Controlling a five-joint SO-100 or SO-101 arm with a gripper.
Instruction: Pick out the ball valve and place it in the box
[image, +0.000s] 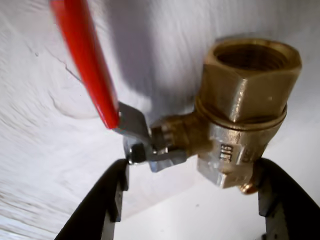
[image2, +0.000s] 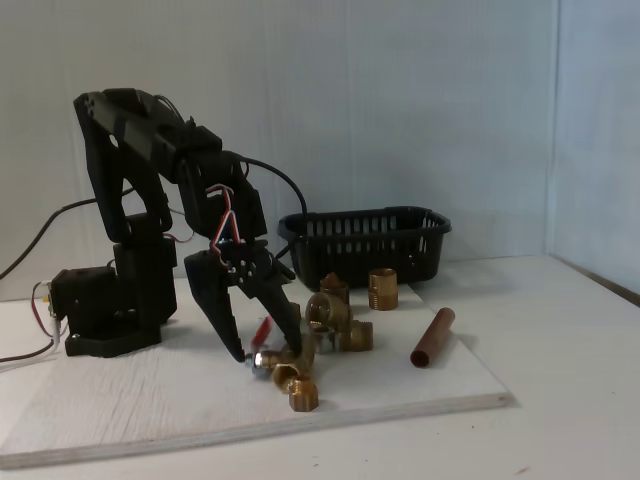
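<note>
Claw (image: 190, 190) straddling ball valve (image: 240, 110), contact unclear; handle top cropped

white board (image2: 150, 400) lies flat on the table. small brass fittings (image2: 340, 325) clustered near its middle, one threaded fitting (image2: 382, 288) upright behind them. copper-brown pipe piece (image2: 432, 337) lies apart, to their right.

Raised marks on the ball valve (image: 245, 100) body, just above the hand (image: 192, 200), look like "SIL"; too blurred to be sure.
</note>
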